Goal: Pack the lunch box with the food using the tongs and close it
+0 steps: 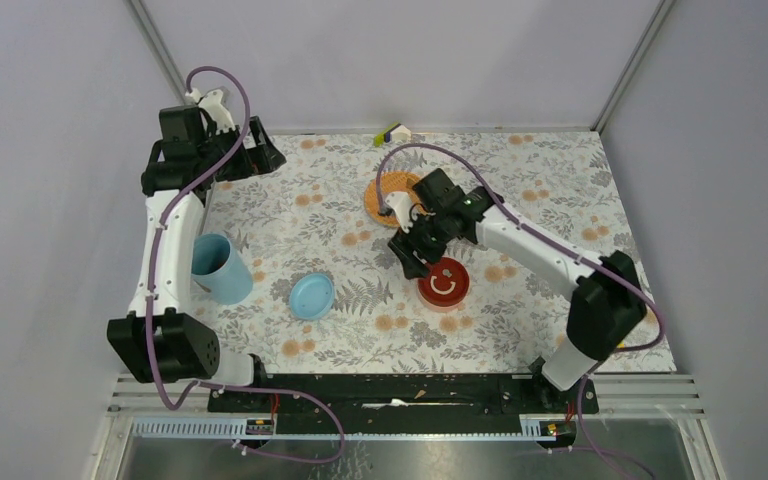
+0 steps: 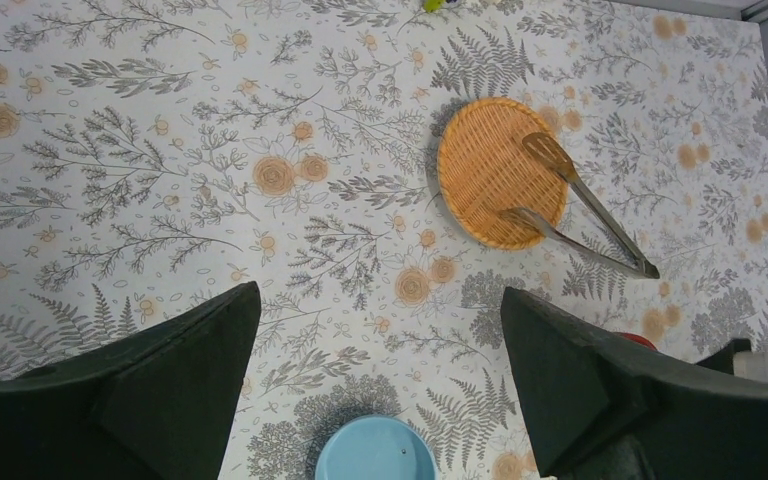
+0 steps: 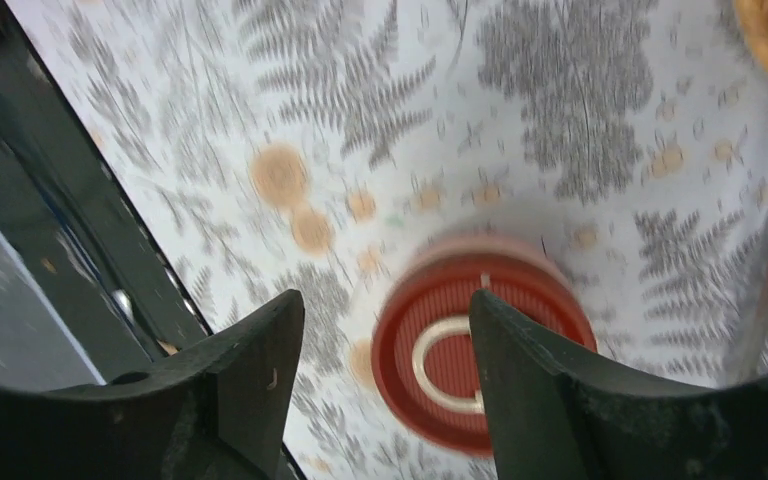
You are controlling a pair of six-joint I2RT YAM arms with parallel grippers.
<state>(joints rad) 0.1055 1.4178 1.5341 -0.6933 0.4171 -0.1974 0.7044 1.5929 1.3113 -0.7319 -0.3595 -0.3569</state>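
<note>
Silver tongs (image 2: 600, 212) lie tips-on the orange woven plate (image 2: 480, 165), free to grab. My right hand (image 3: 385, 300), fingers apart and empty, hovers over the red ribbed disc (image 3: 480, 350), likely the box's insert. My left hand (image 2: 380, 292) is wide apart and empty. The light blue tub (image 1: 222, 268) stands open by my left arm, with its lid (image 1: 311, 296) off on the worktop (image 1: 560, 180).
</note>
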